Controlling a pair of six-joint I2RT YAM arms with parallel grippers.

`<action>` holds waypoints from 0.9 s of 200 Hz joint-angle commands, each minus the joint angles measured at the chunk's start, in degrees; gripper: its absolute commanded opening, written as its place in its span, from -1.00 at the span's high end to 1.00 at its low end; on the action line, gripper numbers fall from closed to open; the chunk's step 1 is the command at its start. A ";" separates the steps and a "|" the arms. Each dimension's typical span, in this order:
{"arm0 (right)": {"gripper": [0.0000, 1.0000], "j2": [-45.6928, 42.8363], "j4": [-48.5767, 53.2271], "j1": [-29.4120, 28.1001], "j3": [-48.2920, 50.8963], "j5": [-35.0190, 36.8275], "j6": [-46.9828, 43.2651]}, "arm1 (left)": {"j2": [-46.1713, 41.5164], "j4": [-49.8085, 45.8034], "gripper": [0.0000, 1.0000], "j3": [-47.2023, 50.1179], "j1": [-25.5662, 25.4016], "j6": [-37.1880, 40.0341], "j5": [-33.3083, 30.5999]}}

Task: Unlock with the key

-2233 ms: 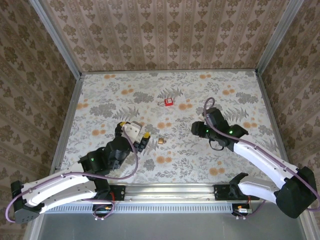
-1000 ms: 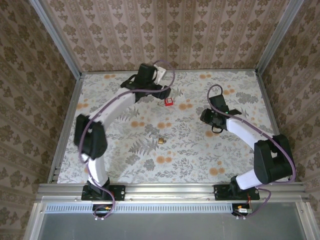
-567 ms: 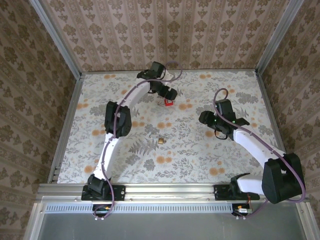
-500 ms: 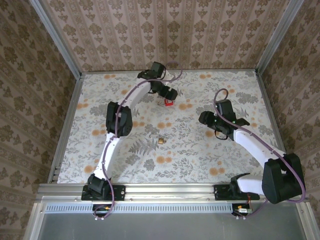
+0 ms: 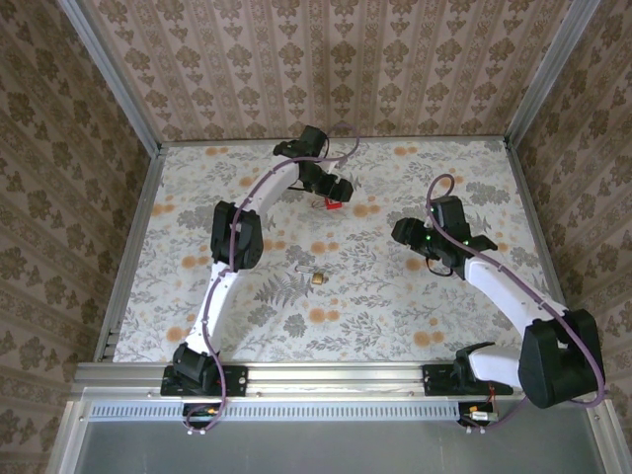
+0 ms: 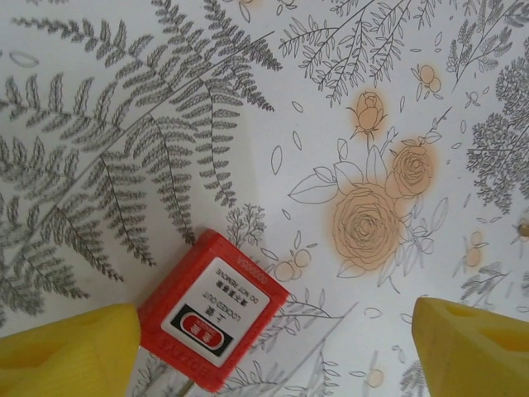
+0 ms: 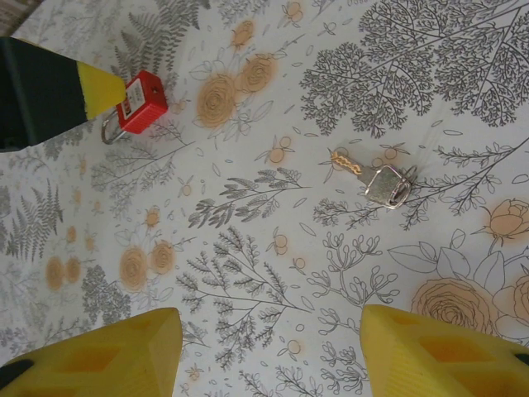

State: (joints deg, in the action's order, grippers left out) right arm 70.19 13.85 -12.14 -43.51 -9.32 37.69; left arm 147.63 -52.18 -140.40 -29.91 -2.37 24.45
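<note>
Patterned wallpaper in brown and cream closed in three sides of the table point(image 5: 197, 296), which was covered with a cloth printed with grey ferns and orange roses.

The red padlock point(image 5: 333, 202) lay flat near the middle of the far edge, a little way in from it. In the left wrist view its white label point(image 6: 216, 317) faced up, and the writing on it read 'LOCKED OUT' and 'DO NOT REMOVE'. The left arm was stretched across to that far edge, and the left gripper point(image 6: 269, 347) hung over the padlock with its jaws spread wide. One yellow finger point(image 6: 70, 351) hung above the edge of the padlock's red body; the other stood well apart from it, with bare cloth between. The right wrist view showed the same finger's yellow tip beside the padlock, and the metal shackle point(image 7: 107, 132) poking out below that tip.

The key point(image 5: 314, 276) lay on its own near the middle of the table, well apart from the padlock and from both grippers. In the right wrist view it showed as a brass-coloured blade with a silver head point(image 7: 372, 178), flat on the cloth.

The right gripper point(image 7: 264, 347) hovered above the right half of the table, pointed toward the middle. Its jaws were parted, with only the printed cloth between the two yellow fingers point(image 7: 91, 351), and it touched nothing.
</note>
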 commanded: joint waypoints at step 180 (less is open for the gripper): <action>-0.22 -7.62 1.24 1.41 2.98 -2.69 -0.17 | -1.92 -1.44 -1.00 7.75 -2.94 -13.54 6.45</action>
State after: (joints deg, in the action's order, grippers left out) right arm 63.64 14.35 -11.20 -41.78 -10.81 37.67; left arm 147.98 -51.68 -135.68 -29.78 -16.21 29.10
